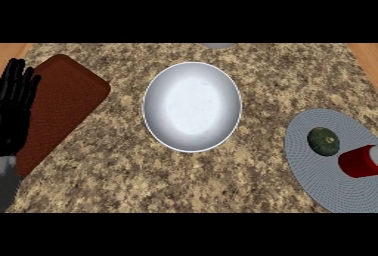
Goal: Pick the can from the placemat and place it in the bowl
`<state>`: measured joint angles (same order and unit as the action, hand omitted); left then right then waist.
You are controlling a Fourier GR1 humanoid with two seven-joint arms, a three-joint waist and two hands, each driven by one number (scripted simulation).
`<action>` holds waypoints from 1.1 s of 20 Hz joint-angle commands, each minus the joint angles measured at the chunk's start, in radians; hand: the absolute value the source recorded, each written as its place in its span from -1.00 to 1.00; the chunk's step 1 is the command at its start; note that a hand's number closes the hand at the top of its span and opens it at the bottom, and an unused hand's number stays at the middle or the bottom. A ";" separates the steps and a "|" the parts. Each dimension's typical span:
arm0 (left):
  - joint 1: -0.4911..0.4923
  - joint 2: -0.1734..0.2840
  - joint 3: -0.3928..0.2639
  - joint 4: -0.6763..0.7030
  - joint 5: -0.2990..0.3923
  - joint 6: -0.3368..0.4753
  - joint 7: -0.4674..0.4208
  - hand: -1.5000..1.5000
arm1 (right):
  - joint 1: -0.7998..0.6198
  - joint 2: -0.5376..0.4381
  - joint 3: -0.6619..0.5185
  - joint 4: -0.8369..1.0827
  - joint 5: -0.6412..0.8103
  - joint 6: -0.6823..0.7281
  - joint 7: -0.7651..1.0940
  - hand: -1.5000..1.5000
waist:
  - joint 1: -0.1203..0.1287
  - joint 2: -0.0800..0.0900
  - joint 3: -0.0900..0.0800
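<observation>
No readable text, label, number or sign anywhere.

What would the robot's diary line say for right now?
left hand: open, resting at left edge | right hand: not in view | can: lying on placemat | bowl: nothing inside | step: can not yet picked

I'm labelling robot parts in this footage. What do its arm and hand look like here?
Only the left hand shows: glossy black, with slender segmented fingers, on a plain grey forearm at the view's left edge. No cables, markings or sleeve are visible. The right arm and hand are not in view.
</observation>
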<state>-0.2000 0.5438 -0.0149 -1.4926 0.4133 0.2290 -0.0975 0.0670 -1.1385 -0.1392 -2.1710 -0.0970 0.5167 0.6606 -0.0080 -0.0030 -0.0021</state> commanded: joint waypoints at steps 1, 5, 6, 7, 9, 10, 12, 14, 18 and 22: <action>-0.005 -0.062 -0.022 0.034 -0.045 0.010 -0.048 0.00 | -0.074 -0.042 -0.024 0.076 -0.113 0.119 0.067 -1.00 | 0.011 0.005 0.001; -0.020 -0.018 0.021 -0.013 -0.031 -0.036 0.033 0.00 | -0.059 0.037 0.002 0.115 0.005 0.157 0.041 -1.00 | 0.015 0.004 0.002; 0.008 -0.042 0.029 0.007 -0.046 -0.041 -0.010 0.00 | -0.046 0.040 -0.024 0.058 -0.009 0.193 0.074 -1.00 | 0.009 0.003 0.002; 0.005 -0.025 0.046 -0.020 -0.040 -0.044 0.037 0.00 | -0.011 0.095 -0.045 0.077 0.055 0.188 0.012 -1.00 | 0.006 0.002 0.002; -0.012 -0.030 0.056 -0.020 -0.036 -0.046 0.053 0.00 | -0.048 0.105 -0.005 0.162 0.099 0.215 -0.041 -1.00 | 0.012 0.004 0.003; 0.010 -0.073 0.043 0.015 -0.082 -0.032 -0.013 0.00 | -0.036 0.141 -0.008 0.098 0.109 0.210 0.011 -1.00 | 0.007 0.003 0.002; -0.033 -0.034 0.071 0.020 -0.064 -0.053 0.056 0.00 | -0.029 0.160 -0.001 0.179 0.167 0.228 -0.071 -1.00 | 0.007 0.003 0.003; -0.012 -0.063 0.068 0.039 -0.069 -0.089 0.000 0.00 | -0.050 0.181 0.015 0.238 0.253 0.233 -0.135 -1.00 | 0.011 0.004 0.003; -0.035 -0.086 0.074 0.014 -0.103 -0.067 0.045 0.00 | -0.108 0.263 0.075 0.264 0.310 0.238 -0.072 -1.00 | 0.012 0.004 0.002; -0.015 -0.111 0.083 0.019 -0.123 -0.063 0.036 0.00 | 0.022 0.326 0.071 0.276 0.473 0.160 -0.211 -1.00 | 0.004 0.002 0.003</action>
<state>-0.2182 0.4516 0.0615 -1.4658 0.3096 0.1571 -0.0802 0.0258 -0.8718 -0.0883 -1.9109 0.2561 0.7174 0.5206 -0.0002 0.0002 0.0002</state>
